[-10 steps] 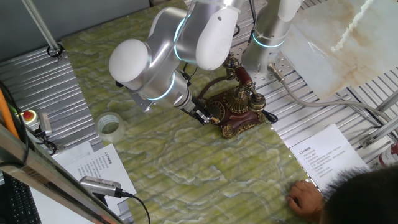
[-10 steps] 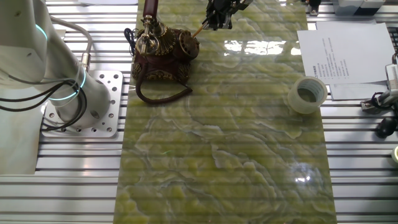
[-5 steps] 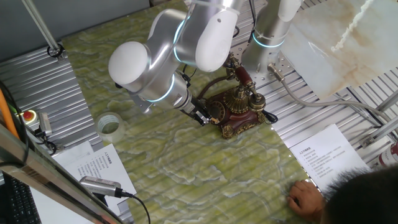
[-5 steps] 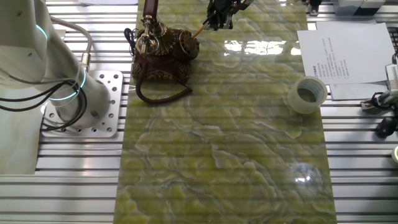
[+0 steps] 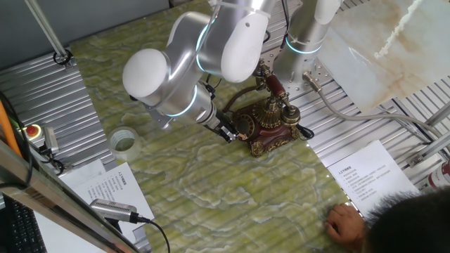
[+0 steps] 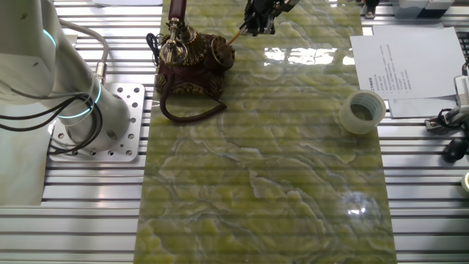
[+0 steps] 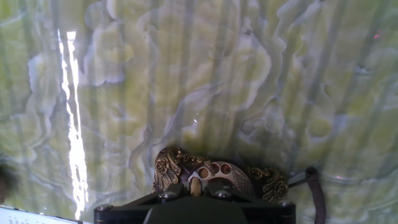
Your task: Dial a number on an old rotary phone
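The old rotary phone (image 5: 273,128) stands on the green marble mat near the arm's base; it is dark red-brown with gold trim, and its handset (image 5: 275,86) rests in the cradle. It also shows in the other fixed view (image 6: 189,57) and at the bottom of the hand view (image 7: 249,177). My gripper (image 5: 226,131) is right in front of the round dial (image 5: 244,125). It is shut on a thin wooden stick (image 6: 236,35) whose tip touches the dial (image 6: 222,51). In the hand view the stick (image 7: 194,185) points at the dial's finger holes (image 7: 217,169).
A roll of clear tape (image 5: 124,140) lies on the mat, seen also in the other fixed view (image 6: 362,111). Printed sheets (image 5: 369,176) lie at the mat's edges. A person's hand (image 5: 346,223) rests near one sheet. The phone's black cord (image 6: 192,111) loops beside the arm base (image 6: 95,117).
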`<state>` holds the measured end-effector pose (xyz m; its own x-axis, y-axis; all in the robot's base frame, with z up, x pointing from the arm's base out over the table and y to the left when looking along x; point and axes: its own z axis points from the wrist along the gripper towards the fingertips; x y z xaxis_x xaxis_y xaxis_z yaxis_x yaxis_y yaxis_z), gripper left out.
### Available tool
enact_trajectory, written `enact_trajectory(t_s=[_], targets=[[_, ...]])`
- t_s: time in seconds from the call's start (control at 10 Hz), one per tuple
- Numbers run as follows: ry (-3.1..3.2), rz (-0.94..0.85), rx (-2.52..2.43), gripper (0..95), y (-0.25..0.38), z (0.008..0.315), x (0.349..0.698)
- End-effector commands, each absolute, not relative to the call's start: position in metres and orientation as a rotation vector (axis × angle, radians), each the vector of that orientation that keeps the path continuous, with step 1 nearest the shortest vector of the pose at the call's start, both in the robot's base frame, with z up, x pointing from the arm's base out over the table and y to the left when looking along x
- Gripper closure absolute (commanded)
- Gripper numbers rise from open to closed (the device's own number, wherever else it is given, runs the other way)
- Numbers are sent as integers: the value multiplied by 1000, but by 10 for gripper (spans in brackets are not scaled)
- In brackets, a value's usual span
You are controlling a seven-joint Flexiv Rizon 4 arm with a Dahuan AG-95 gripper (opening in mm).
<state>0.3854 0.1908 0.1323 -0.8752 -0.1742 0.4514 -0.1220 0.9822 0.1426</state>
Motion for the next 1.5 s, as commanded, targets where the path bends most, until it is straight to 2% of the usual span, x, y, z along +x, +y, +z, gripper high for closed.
enact_trajectory(t_s=[0.1, 1.5], targets=[[-2647, -148, 212, 950, 191, 132, 385], [-2648, -133, 210, 950, 190, 131, 388]])
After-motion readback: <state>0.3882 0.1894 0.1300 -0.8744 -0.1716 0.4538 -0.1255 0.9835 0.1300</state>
